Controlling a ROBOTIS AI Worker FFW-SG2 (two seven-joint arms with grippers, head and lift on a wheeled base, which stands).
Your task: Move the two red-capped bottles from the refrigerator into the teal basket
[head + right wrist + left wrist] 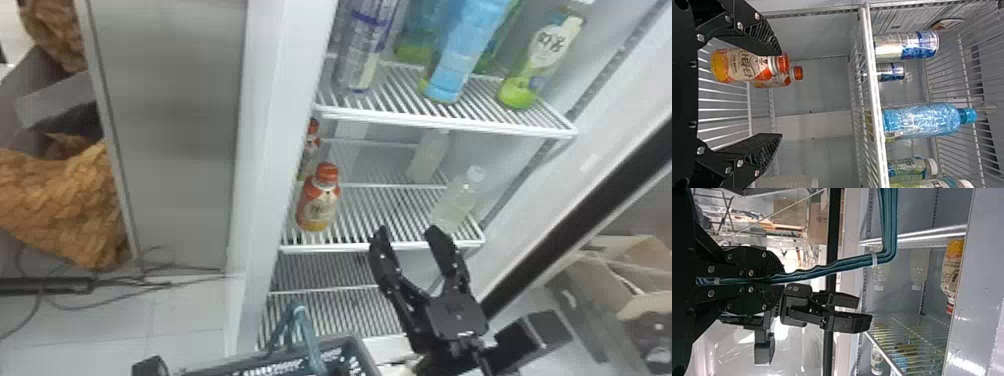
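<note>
The front red-capped bottle [320, 200] stands upright at the left of the fridge's middle shelf, a second red-capped bottle [311, 145] behind it. My right gripper [407, 232] is open before that shelf, right of the bottles. In the right wrist view, the right gripper [781, 94] holds nothing; one finger [758, 33] partly overlaps the front bottle [738, 66], with the rear bottle [796, 73] beyond. At the head view's bottom lies the teal basket [362, 350], its handle [312, 345] raised. The left gripper [783, 279] is shut on nothing.
Two clear bottles [455, 200] [429, 155] stand on the right of the same shelf. Above, the upper shelf [445, 123] holds a can [362, 50], a blue bottle [462, 50] and green-bottomed bottles [542, 60]. The fridge's white side edge [280, 125] rises left of the bottles.
</note>
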